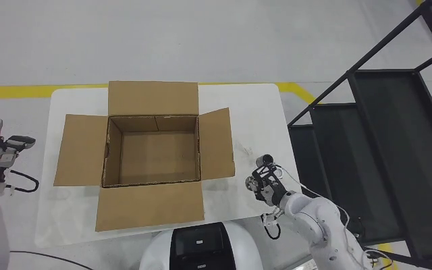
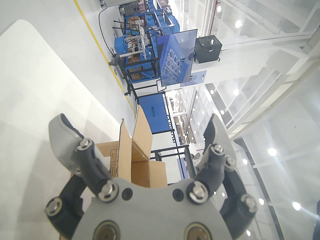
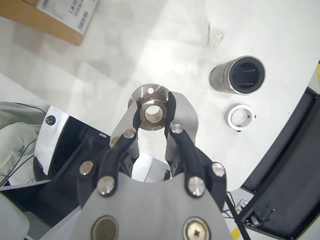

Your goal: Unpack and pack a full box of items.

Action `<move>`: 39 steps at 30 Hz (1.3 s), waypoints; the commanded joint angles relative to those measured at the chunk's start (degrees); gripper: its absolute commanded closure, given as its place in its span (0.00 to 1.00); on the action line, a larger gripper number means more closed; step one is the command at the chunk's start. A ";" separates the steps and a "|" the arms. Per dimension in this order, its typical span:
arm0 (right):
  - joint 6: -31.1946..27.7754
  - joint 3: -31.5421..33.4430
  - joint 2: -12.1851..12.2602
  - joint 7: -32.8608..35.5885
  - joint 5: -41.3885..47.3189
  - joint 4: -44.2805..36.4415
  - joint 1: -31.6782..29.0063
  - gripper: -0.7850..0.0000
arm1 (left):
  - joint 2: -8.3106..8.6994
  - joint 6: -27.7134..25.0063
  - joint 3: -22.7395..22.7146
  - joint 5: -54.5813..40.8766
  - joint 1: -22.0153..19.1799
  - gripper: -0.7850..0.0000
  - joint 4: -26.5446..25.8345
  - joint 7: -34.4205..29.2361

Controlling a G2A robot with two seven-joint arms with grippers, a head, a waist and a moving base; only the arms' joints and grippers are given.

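Observation:
An open cardboard box point(image 1: 154, 123) stands in the middle of the white table point(image 1: 256, 108), flaps spread, its inside bare. Off the box's front right corner, my right gripper point(image 1: 260, 183) point(image 3: 152, 106) is shut on a flanged metal bushing point(image 3: 152, 112), held just above the tabletop. A grey metal cylinder point(image 3: 237, 78) point(image 1: 265, 160) and a white ring collar point(image 3: 238, 118) lie on the table beside it. My left gripper point(image 2: 137, 119) is open and holds nothing; it hangs off the table's left edge, with the box point(image 2: 135, 151) farther off in its view.
A black metal rack point(image 1: 378, 135) stands close along the table's right side. A labelled part of the standing box shows near the right gripper. Bare tabletop stretches right of the box and behind it.

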 commanded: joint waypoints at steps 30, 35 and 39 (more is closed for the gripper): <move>9.01 -36.74 -4.49 3.94 -2.85 12.13 39.38 0.11 | 0.00 0.00 0.00 0.00 0.00 0.00 0.00 0.00; 11.38 -40.25 -5.98 1.28 0.07 15.48 42.59 0.00 | 0.00 0.00 0.00 0.00 0.00 0.00 0.00 0.00; 10.47 -38.79 -5.75 -0.39 1.63 12.93 41.11 0.00 | 0.00 0.00 0.00 0.00 0.00 0.00 0.00 0.00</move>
